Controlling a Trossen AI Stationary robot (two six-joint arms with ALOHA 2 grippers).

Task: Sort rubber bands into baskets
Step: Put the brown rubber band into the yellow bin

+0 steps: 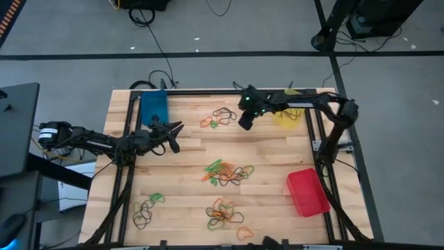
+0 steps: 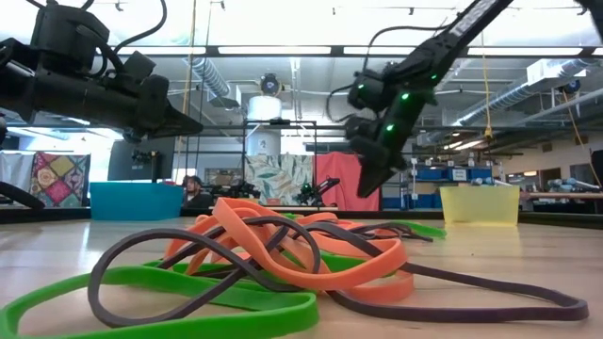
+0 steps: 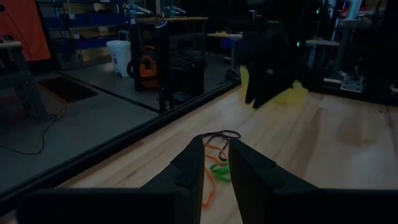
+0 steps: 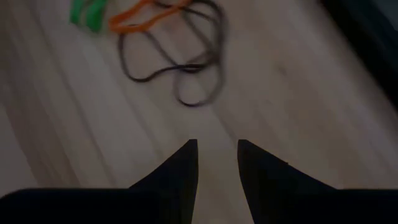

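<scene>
Wooden table (image 1: 270,163) fills the centre of the high view. Blue basket (image 1: 154,107) sits at its upper left, long axis top to bottom; red basket (image 1: 307,192) lies lower right, slightly tilted; yellow basket (image 1: 290,115) sits upper right, partly covered by the right arm.

Left gripper (image 1: 175,135) hangs just below the blue basket, pointing right, fingers (image 3: 186,171) slightly apart with nothing between them. Right gripper (image 1: 246,121) hovers upper centre, pointing down-left, fingers (image 4: 180,171) parted by a narrow gap, empty.

Rubber bands lie in four clusters: upper-centre cluster (image 1: 218,117) just left of the right gripper; centre cluster (image 1: 227,172); lower-centre cluster (image 1: 225,214); lower-left cluster (image 1: 147,208). All are apart from both grippers.

In the low view, near bands (image 2: 283,259) are tangled; green, orange and dark loops can still be told apart. The right wrist view is blurred.
</scene>
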